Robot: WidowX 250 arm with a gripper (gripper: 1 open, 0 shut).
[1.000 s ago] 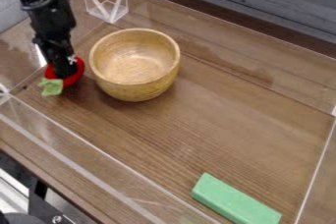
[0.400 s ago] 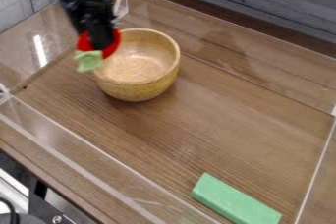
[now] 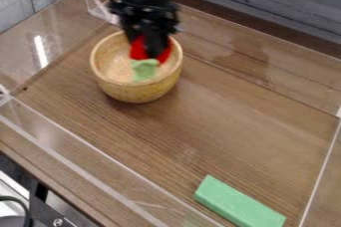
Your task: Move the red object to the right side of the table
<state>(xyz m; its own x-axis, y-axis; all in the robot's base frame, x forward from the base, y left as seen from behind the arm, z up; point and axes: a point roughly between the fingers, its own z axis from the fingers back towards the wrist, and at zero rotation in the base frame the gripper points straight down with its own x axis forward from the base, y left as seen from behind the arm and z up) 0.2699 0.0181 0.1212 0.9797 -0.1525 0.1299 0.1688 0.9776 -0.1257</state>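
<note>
My gripper [image 3: 150, 48] points down over the wooden bowl [image 3: 114, 80] and is shut on the red object [image 3: 147, 49], a small strawberry-like toy. Its light green leafy cap [image 3: 144, 69] hangs below the fingers, above the bowl's inside. The toy is held in the air, clear of the table [image 3: 226, 121]. The black arm covers the back part of the bowl.
A flat green block [image 3: 240, 202] lies near the front right of the table. Low clear acrylic walls [image 3: 325, 176] edge the tabletop. A clear folded piece [image 3: 96, 4] stands at the back left.
My gripper has lifted the red object from the table left of the bowl and carried it up and to the right, to above the bowl.
</note>
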